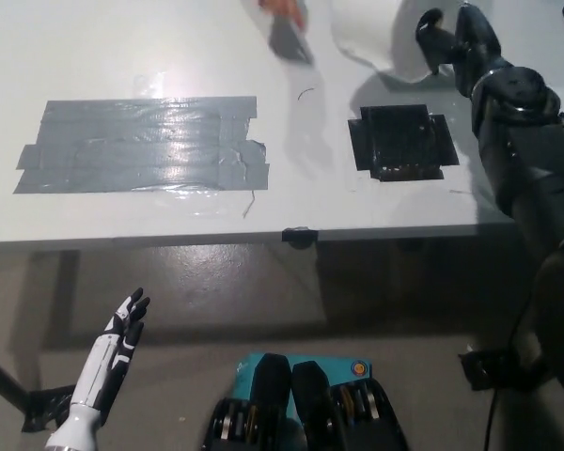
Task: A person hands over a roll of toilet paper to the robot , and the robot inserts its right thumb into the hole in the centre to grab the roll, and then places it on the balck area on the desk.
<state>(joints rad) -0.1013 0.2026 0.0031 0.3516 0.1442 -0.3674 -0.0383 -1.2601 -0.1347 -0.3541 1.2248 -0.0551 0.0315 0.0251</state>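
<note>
The white roll of toilet paper (371, 36) is lifted to the top edge of the head view, and its upper part is cut off. My black right hand (448, 39) is against the roll's right side and shut on it; the centre hole is hidden. Below them, the black area (401, 140) lies bare on the white desk (150, 47). A person's hand (282, 13) shows blurred at the top edge, left of the roll and apart from it. My white left hand (115, 361) rests open at the lower left, below the desk.
A large patch of grey tape strips (141, 145) covers the left part of the desk. A small black clamp (298, 235) sits on the desk's front edge. My black right forearm (531, 169) crosses the desk's right end.
</note>
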